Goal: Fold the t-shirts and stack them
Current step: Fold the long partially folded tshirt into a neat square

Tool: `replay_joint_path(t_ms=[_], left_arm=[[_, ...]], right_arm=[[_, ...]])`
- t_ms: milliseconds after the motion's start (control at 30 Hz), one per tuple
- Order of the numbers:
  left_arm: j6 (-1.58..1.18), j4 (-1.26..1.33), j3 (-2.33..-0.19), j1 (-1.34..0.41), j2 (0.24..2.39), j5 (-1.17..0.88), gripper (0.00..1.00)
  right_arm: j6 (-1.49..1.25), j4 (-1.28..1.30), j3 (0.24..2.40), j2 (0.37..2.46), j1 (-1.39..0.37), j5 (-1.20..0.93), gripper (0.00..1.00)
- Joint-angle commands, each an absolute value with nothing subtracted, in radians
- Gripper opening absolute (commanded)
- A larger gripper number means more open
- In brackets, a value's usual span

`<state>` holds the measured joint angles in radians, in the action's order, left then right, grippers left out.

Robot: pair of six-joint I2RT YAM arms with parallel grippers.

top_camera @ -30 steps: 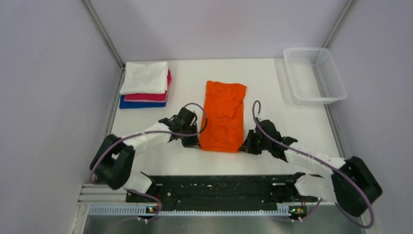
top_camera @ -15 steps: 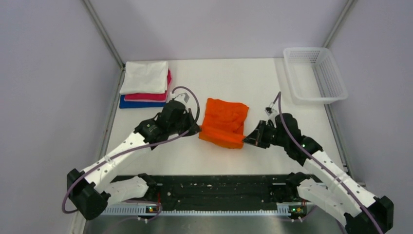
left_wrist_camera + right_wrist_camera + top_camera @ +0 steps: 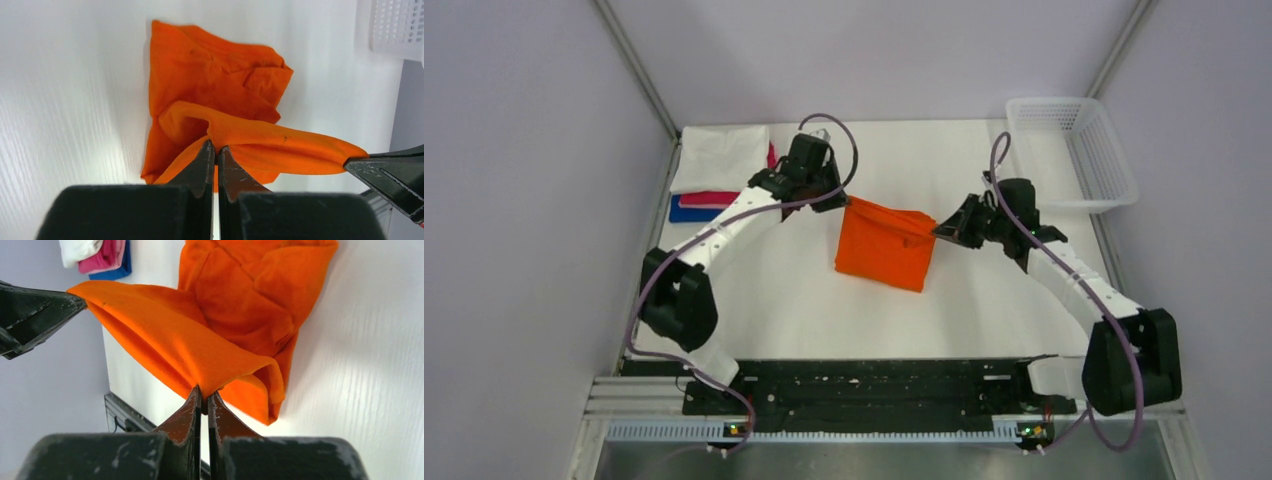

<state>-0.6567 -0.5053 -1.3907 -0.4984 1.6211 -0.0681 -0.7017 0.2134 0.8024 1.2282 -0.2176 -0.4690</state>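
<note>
The orange t-shirt [image 3: 884,248] lies doubled over in the middle of the table. Its top layer is stretched taut between both grippers. My left gripper [image 3: 842,200] is shut on the left corner of that layer [image 3: 216,146]. My right gripper [image 3: 939,232] is shut on the right corner [image 3: 204,390]. The lifted layer hangs above the rest of the shirt [image 3: 210,70] in the left wrist view, and also in the right wrist view [image 3: 250,295]. A folded stack of a white t-shirt [image 3: 722,158], a pink-red t-shirt [image 3: 724,198] and a blue t-shirt [image 3: 686,211] sits at the back left.
A white plastic mesh basket [image 3: 1072,153] stands at the back right corner. Grey walls close in the table on the left, back and right. The black base rail [image 3: 864,385] runs along the near edge.
Both grippers have carried the shirt's near edge up and toward the back, folding the long orange strip over itself into a shorter rectangle. Both arms are now stretched farther out.
</note>
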Motion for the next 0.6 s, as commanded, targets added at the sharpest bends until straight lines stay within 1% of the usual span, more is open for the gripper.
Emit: replay_joint_path(t_ms=[0,233,333,367,400,433,467,500,533,567], left_arm=[[-0.582,-0.497,-1.533,-0.462,1.749,-0.040,0.00],[-0.580,-0.524,-1.694,-0.421,1.973,-0.073,0.00],[-0.590,-0.524,-1.765,-0.398,2.051,-0.103,0.01],[-0.592,-0.526,-1.786,-0.393,2.075,-0.116,0.13],[-0.593,-0.531,-1.812,-0.388,2.098,-0.129,0.34],[-0.591,-0.541,-1.837,-0.382,2.119,-0.135,0.57],[-0.583,-0.552,-1.863,-0.378,2.139,-0.150,0.88],[-0.576,-0.573,-1.886,-0.378,2.149,-0.156,0.98],[-0.573,-0.593,-1.896,-0.378,2.152,-0.166,0.99],[-0.565,-0.610,-1.892,-0.378,2.145,-0.185,0.99]], right_arm=[[-0.677,0.085,0.867,1.340,-0.176,-0.478,0.00],[-0.689,-0.046,0.943,1.581,-0.148,-0.491,0.00],[-0.691,-0.053,0.995,1.680,-0.141,-0.455,0.00],[-0.687,-0.054,1.019,1.704,-0.141,-0.435,0.01],[-0.679,-0.052,1.043,1.730,-0.140,-0.410,0.09],[-0.667,-0.034,1.075,1.757,-0.141,-0.384,0.29],[-0.650,-0.008,1.109,1.779,-0.141,-0.342,0.58],[-0.637,0.053,1.140,1.795,-0.141,-0.295,0.81],[-0.629,0.097,1.155,1.798,-0.140,-0.261,0.96],[-0.621,0.109,1.154,1.787,-0.140,-0.241,0.98]])
